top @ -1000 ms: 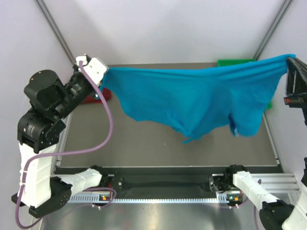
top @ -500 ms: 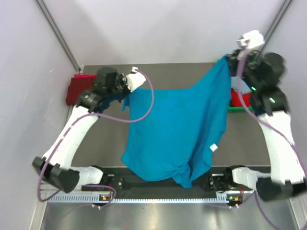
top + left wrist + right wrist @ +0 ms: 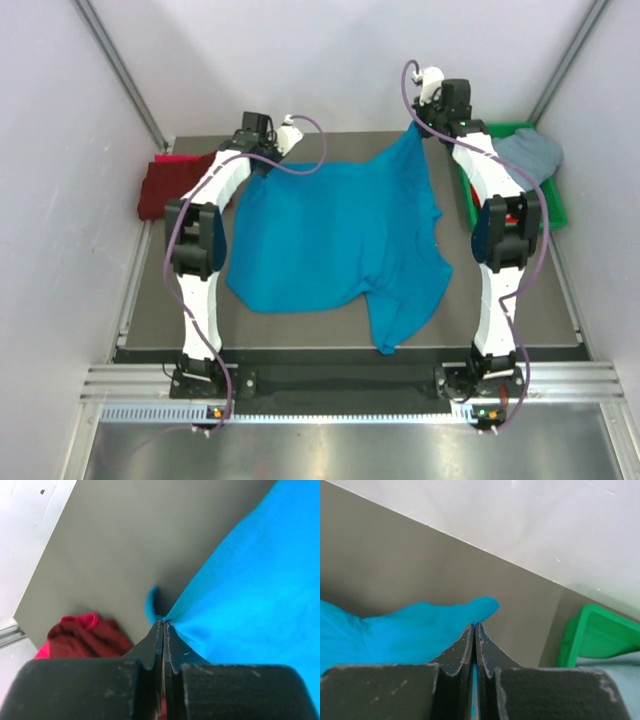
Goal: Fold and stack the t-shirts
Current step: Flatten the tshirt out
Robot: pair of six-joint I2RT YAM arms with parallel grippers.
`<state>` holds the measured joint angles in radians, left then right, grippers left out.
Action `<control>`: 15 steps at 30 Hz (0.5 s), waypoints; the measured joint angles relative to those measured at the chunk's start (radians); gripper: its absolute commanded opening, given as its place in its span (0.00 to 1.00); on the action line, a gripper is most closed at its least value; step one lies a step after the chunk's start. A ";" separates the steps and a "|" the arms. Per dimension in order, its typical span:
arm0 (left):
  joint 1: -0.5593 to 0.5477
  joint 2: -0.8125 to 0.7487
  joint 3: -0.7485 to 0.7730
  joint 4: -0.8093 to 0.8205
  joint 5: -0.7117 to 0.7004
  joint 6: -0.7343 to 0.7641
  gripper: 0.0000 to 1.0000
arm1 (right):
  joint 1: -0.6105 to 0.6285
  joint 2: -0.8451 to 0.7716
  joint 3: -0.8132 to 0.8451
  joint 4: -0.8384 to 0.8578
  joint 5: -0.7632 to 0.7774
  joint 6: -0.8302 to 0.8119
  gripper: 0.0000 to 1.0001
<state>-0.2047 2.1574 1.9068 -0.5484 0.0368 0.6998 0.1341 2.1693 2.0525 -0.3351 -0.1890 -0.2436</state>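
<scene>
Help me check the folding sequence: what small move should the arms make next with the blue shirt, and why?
Probably lower both and let go. The left gripper and right gripper are shut on far corners of the turquoise shirt, and most of the cloth lies spread on the table, so releasing should leave it ready to fold.

matt cloth tee, plastic bin
</scene>
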 measured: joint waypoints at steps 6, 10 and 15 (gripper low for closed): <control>-0.006 0.114 0.094 0.025 -0.080 -0.039 0.32 | 0.003 0.090 0.070 0.000 0.031 0.001 0.00; -0.004 0.111 0.082 0.083 -0.142 -0.080 0.62 | 0.008 0.093 0.071 0.010 0.047 0.005 0.00; 0.011 0.085 0.021 0.162 -0.192 -0.120 0.63 | 0.012 0.102 0.092 0.020 0.059 0.005 0.00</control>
<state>-0.1936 2.2429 1.9282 -0.3862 -0.1551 0.5797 0.1459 2.2715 2.1441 -0.3153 -0.1299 -0.2382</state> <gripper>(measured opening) 0.636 0.007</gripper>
